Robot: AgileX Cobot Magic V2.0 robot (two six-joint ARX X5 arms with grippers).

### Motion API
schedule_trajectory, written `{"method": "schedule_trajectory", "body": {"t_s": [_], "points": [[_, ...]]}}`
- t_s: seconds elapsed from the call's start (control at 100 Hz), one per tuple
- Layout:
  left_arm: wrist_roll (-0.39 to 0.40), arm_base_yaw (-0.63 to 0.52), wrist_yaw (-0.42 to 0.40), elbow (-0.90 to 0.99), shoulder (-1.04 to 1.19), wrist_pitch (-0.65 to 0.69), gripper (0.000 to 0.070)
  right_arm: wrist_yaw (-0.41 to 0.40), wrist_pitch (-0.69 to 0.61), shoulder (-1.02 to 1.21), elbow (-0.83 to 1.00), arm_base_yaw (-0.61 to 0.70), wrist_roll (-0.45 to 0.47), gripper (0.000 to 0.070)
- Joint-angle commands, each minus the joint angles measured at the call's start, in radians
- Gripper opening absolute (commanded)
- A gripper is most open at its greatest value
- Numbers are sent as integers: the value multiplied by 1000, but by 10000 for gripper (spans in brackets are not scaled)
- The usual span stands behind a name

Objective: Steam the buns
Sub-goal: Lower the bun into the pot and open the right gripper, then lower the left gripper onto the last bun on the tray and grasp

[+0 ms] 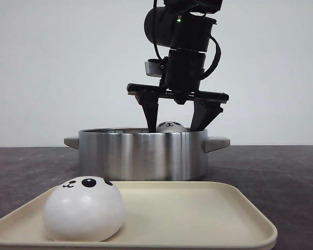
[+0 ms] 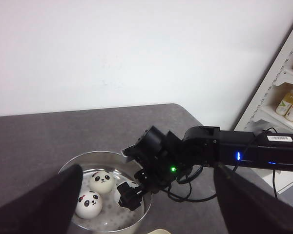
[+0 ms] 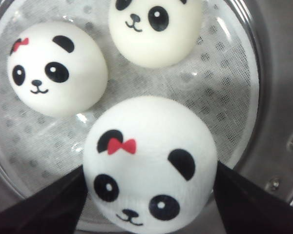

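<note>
My right gripper (image 1: 173,128) hangs over a steel pot (image 1: 141,153), its fingers reaching inside the rim. It is shut on a white panda bun with a red bow (image 3: 149,161), held above the pot's perforated floor; the top of this bun shows over the rim (image 1: 171,125). Two more buns (image 3: 56,68) (image 3: 154,29) lie on the pot floor, also seen in the left wrist view (image 2: 102,181) (image 2: 89,204). A fourth bun (image 1: 83,208) sits on the left of a cream tray (image 1: 198,213). My left gripper (image 2: 146,214) is open and empty, high above the pot.
The pot has side handles (image 1: 217,142) and stands behind the tray on a dark table (image 1: 281,177). The right arm (image 2: 224,148) reaches across from the right. A white shelf with bottles (image 2: 288,105) stands beyond the table's right edge.
</note>
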Motion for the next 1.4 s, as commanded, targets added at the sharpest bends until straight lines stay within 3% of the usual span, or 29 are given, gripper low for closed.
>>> {"method": "schedule_trajectory", "body": {"t_s": [0.0, 0.12, 0.25, 0.41, 0.46, 0.49, 0.6, 0.62, 0.76, 0.99, 1.26, 1.39], "points": [[9, -8, -6, 21, 10, 6, 505, 3, -4, 22, 16, 6, -10, 498], [6, -8, -6, 21, 10, -13, 505, -1, -42, 21, 32, 2, -31, 512], [6, -8, -6, 21, 10, -33, 505, -2, -61, 21, 41, 2, -44, 636], [10, -8, -6, 21, 15, -47, 505, -10, -77, 18, 48, 2, -69, 632], [10, -8, -6, 20, 17, -64, 504, -15, -85, 9, 58, 2, -89, 595], [9, -8, -6, 19, 19, -78, 505, -23, -88, 2, 65, 2, -110, 525], [-19, -8, 10, -1, 39, -141, 505, -31, -94, -58, 97, 10, -169, 47], [-27, -8, 15, -6, 44, -153, 505, -31, -94, -75, 102, 13, -176, 0], [-60, -8, 69, -83, 73, -201, 505, -24, -55, -233, 117, 50, -203, 6], [-150, -21, 92, -341, 97, -119, 505, -13, -80, -549, 117, 183, -214, 6], [-212, -80, 213, -609, 222, 65, 516, 163, -83, -814, 117, 345, -209, 6], [-208, -117, 211, -616, 349, 109, 516, 177, -93, -876, 117, 362, -195, 6]]}}
